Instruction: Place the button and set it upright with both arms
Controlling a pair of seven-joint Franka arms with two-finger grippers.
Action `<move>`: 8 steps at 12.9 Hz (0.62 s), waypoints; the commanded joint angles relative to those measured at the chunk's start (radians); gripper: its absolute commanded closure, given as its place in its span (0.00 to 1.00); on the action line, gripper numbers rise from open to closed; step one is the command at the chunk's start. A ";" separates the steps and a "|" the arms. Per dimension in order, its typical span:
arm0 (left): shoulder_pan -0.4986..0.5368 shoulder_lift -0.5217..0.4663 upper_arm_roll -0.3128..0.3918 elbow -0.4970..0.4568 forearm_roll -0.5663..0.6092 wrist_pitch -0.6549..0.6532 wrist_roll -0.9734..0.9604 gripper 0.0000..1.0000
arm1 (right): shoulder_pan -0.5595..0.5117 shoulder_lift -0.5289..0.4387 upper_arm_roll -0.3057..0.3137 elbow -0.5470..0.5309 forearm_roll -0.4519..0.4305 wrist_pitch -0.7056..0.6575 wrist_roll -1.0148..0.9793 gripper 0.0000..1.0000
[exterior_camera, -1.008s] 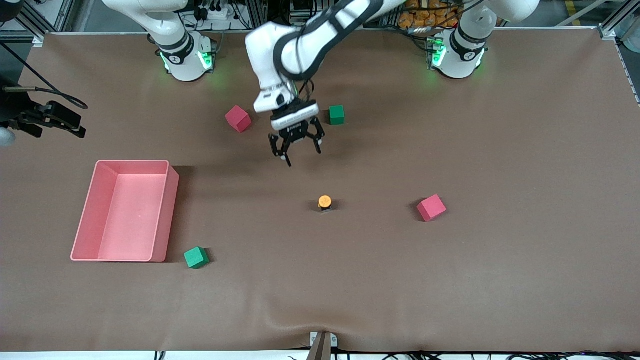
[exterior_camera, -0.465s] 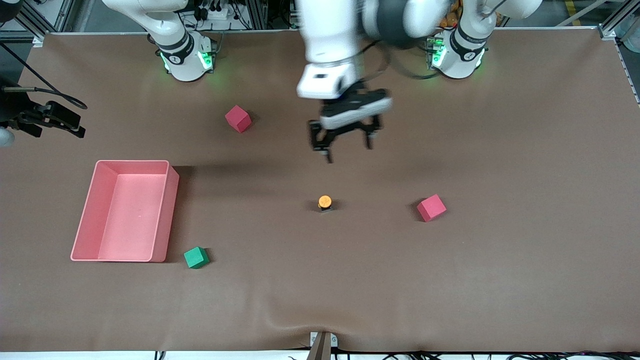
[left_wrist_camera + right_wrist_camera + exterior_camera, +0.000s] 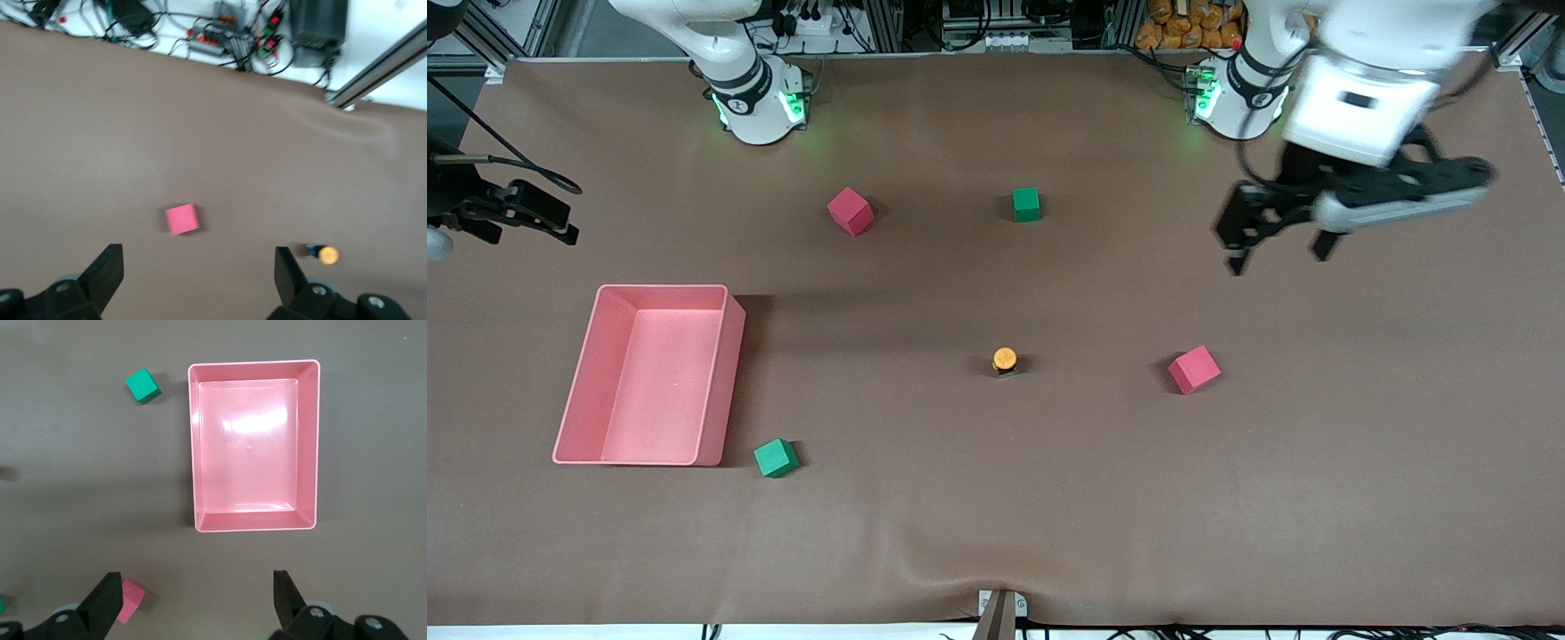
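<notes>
The button (image 3: 1005,359) stands on the brown mat near the table's middle, orange cap up on its black body. It also shows in the left wrist view (image 3: 327,254). My left gripper (image 3: 1279,258) is open and empty, up in the air over bare mat toward the left arm's end of the table, well away from the button. In its wrist view (image 3: 197,260) the jaws stand wide apart with nothing between them. My right gripper (image 3: 197,587) is open and empty, high over the mat beside the pink bin (image 3: 253,364).
The pink bin (image 3: 649,289) sits toward the right arm's end. One red cube (image 3: 1194,369) lies beside the button, another (image 3: 850,211) nearer the bases. One green cube (image 3: 1026,204) lies near the bases, another (image 3: 775,458) by the bin's corner.
My left arm has swung from over the table's middle toward its own end, gripper open throughout. The button and cubes have not moved. The green cube it hid now shows.
</notes>
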 commanded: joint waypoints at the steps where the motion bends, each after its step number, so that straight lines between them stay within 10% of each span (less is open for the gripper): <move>1: 0.074 -0.041 -0.014 -0.027 -0.066 -0.085 0.042 0.00 | -0.019 0.004 0.013 0.015 -0.009 -0.017 -0.011 0.00; 8: 0.278 -0.050 -0.012 -0.026 -0.114 -0.134 0.475 0.00 | -0.019 0.004 0.013 0.015 -0.009 -0.017 -0.010 0.00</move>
